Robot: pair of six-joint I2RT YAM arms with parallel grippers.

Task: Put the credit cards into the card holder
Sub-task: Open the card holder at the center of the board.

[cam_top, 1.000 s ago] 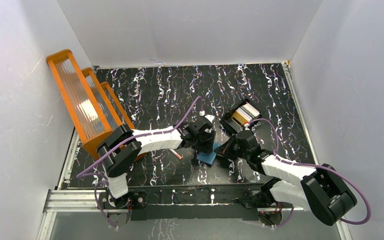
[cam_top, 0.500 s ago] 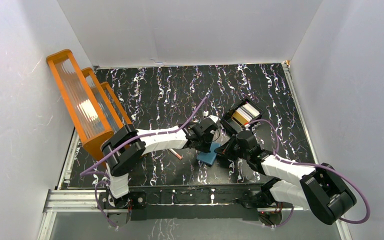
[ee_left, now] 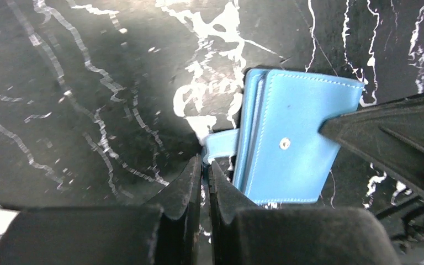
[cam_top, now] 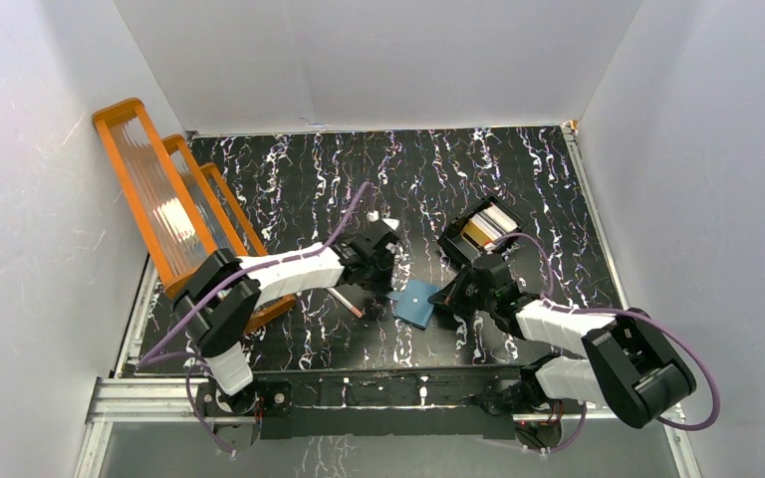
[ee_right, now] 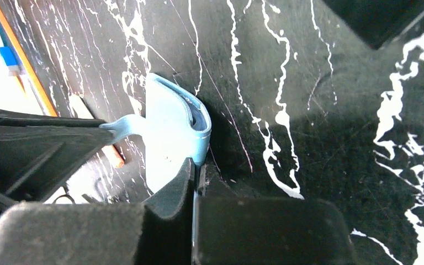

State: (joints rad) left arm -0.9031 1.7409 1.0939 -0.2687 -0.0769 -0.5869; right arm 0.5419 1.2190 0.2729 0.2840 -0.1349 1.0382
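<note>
Card holder (ee_left: 292, 152) at the centre of the scene: the small teal-blue wallet lies shut on the black, white-veined table (cam_top: 309, 179), near the front edge, caught between two robot arms. Its outer cover faces up, with the metal snap stud (ee_left: 285, 143) showing.

From the left, the left gripper (ee_left: 201, 161) has its fingers pressed together on the tip of the pale blue snap tab (ee_left: 221, 144), which sticks out sideways from the holder. From the right, the right gripper (ee_right: 195, 168) is shut and presses on the opposite edge. One dark finger lies across the top of the cover, and a thin line of blue shows between the two pads. Whether that edge is raised off the table cannot be told.

A thin pink-brown stick (cam_top: 346, 302) lies on the table just beside the holder, on its left, close under the left arm's wrist.

The credit cards (cam_top: 478, 234) sit apart from the holder. An orange-gold one and a pale silver-white one are side by side in a black compartmented tray (cam_top: 450, 246). The tray stands just behind the right gripper, toward the back right of the table.

Along the left side, a big orange ribbed rack (cam_top: 174, 214) stands against the white wall, well apart from the holder. Purple cables loop along both arms.
</note>
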